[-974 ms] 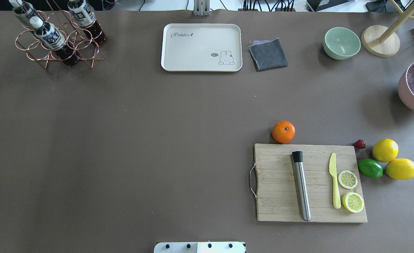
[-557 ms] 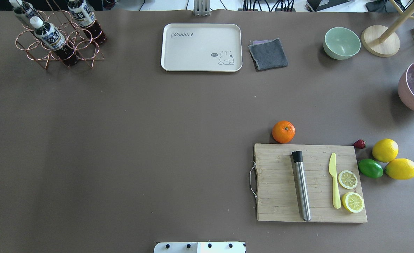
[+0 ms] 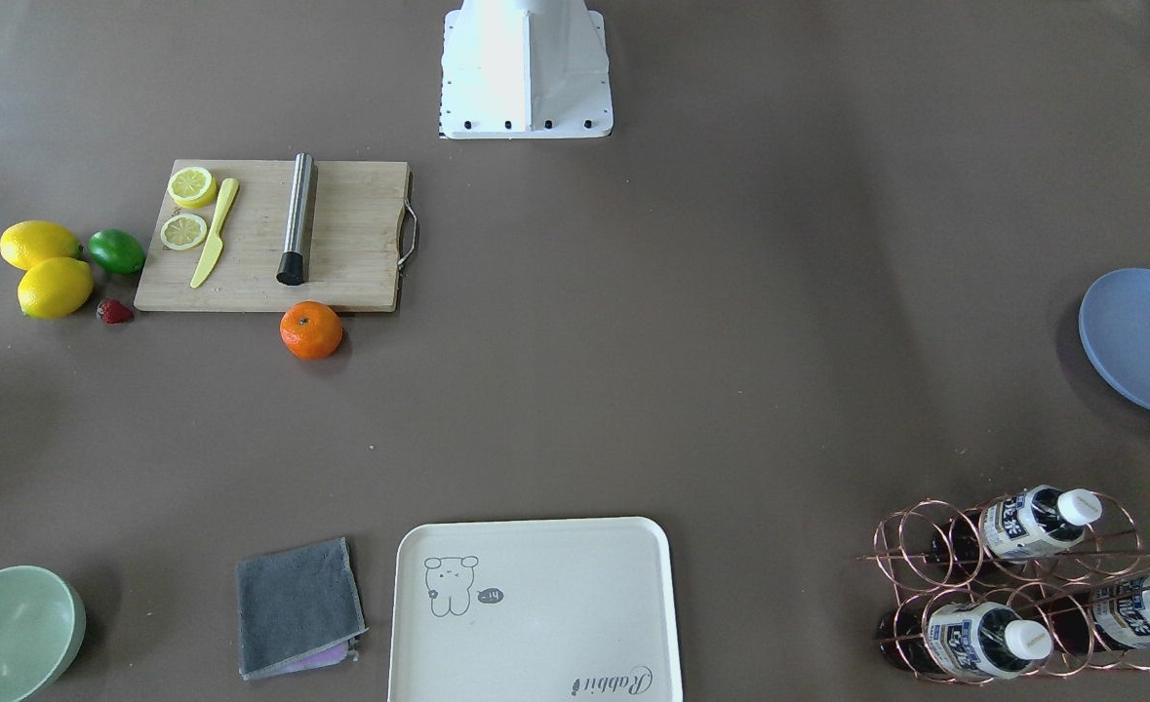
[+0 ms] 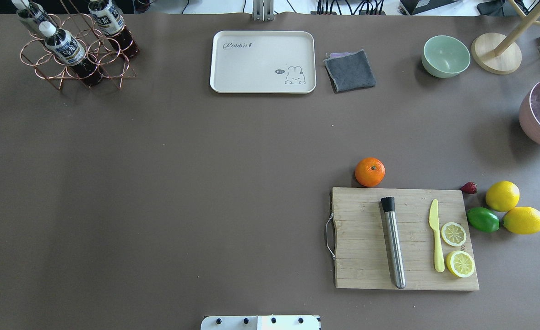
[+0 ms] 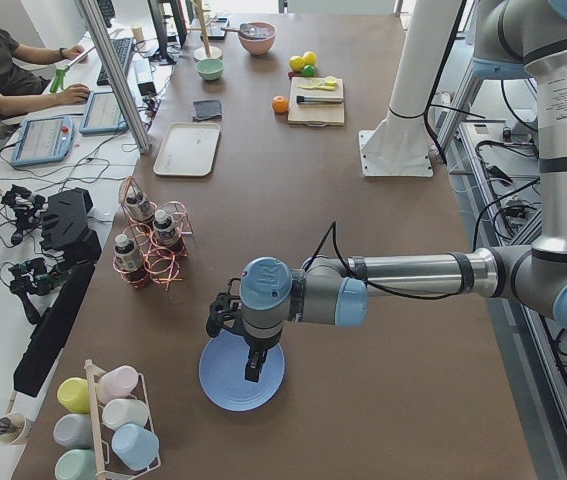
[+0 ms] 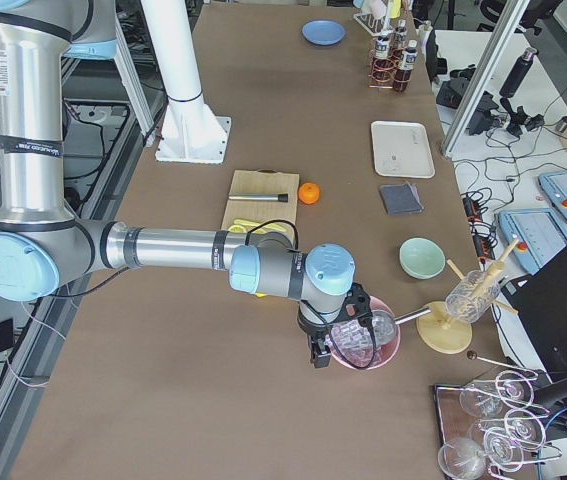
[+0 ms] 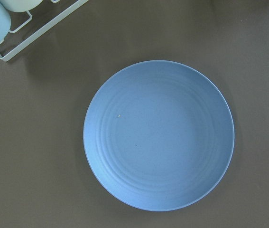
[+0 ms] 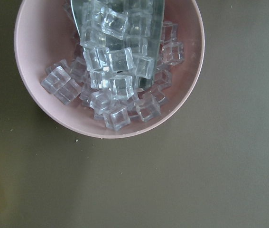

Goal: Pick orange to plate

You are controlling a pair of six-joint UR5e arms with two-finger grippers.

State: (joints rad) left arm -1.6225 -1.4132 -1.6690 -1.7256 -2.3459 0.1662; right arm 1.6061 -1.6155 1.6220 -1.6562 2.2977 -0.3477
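Note:
The orange [image 4: 369,172] rests on the brown table, touching the far edge of the wooden cutting board [image 4: 361,238]; it also shows as the orange [image 3: 311,330] in the front view. The blue plate [image 3: 1140,341] lies empty at the table's far left end. My left gripper [image 5: 253,370] hangs well above that plate [image 5: 225,385], and the left wrist view is filled by the bare plate [image 7: 158,135]. My right gripper [image 6: 320,355] hovers at the opposite end over a pink bowl of ice. I cannot tell whether either gripper is open or shut.
A steel muddler [image 4: 393,243], a yellow knife [image 4: 436,236] and two lemon slices lie on the board. Two lemons [image 4: 512,208], a lime [image 4: 482,219] and a strawberry [image 4: 469,187] sit right of it. Cream tray [image 4: 263,62], grey cloth [image 4: 350,70], green bowl [image 4: 445,56], bottle rack [image 4: 73,50], pink bowl [image 8: 30,47].

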